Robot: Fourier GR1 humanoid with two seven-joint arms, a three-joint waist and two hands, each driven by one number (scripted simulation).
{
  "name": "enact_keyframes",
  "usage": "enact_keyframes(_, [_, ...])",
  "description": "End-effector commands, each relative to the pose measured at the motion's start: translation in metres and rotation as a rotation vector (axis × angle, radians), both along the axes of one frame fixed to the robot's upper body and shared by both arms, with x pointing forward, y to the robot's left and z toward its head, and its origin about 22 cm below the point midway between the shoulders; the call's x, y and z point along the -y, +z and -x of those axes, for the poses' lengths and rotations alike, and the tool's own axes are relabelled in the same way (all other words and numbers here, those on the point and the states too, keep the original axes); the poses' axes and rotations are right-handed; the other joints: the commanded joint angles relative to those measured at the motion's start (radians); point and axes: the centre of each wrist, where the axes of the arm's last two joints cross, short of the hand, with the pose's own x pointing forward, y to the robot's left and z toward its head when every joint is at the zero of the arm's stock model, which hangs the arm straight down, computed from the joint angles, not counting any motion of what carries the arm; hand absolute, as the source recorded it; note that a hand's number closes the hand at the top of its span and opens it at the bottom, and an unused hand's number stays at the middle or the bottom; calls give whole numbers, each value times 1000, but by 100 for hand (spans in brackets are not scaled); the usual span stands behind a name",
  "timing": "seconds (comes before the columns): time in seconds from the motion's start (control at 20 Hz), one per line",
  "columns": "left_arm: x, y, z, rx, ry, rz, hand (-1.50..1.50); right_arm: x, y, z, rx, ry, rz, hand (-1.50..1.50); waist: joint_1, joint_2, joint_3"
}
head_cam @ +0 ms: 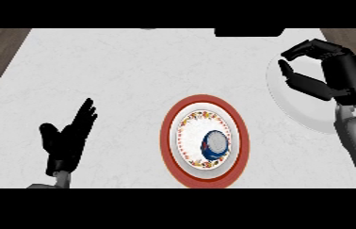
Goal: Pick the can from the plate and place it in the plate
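Right hand (327, 75): at the upper right, above the far part of a plain white round plate (299, 109). Fingers curled over into a hook, thumb set apart below them, nothing seen in the gap between. Clenched on nothing. Grey forearm entering from the right edge.

Left hand (66, 141): at the lower left, released, fingers straight and pointing up, resting. Touching no object.

Blue-and-white can (215, 144): upright, pale round top facing the view, standing inside a round plate with a red rim and a floral-patterned white centre (169, 129), slightly right of and below that plate's middle. Well apart from both hands.

Red-rimmed plate at the centre of a white marbled counter top (125, 68); white plate to its upper right, near but not touching.
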Motion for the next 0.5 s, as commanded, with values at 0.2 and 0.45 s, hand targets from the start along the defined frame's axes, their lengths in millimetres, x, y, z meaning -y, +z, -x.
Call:
enact_keyframes(0.2, [21, -33, 4, -110, -54, 98, 0, -6, -51, 38, 86, -57, -195, -150, 5, -4, 1])
enact_keyframes(0.45, [25, -22, 3, -110, -60, 82, 0, -3, -15, 48, 44, -14, -29, -150, 8, -5, 1])
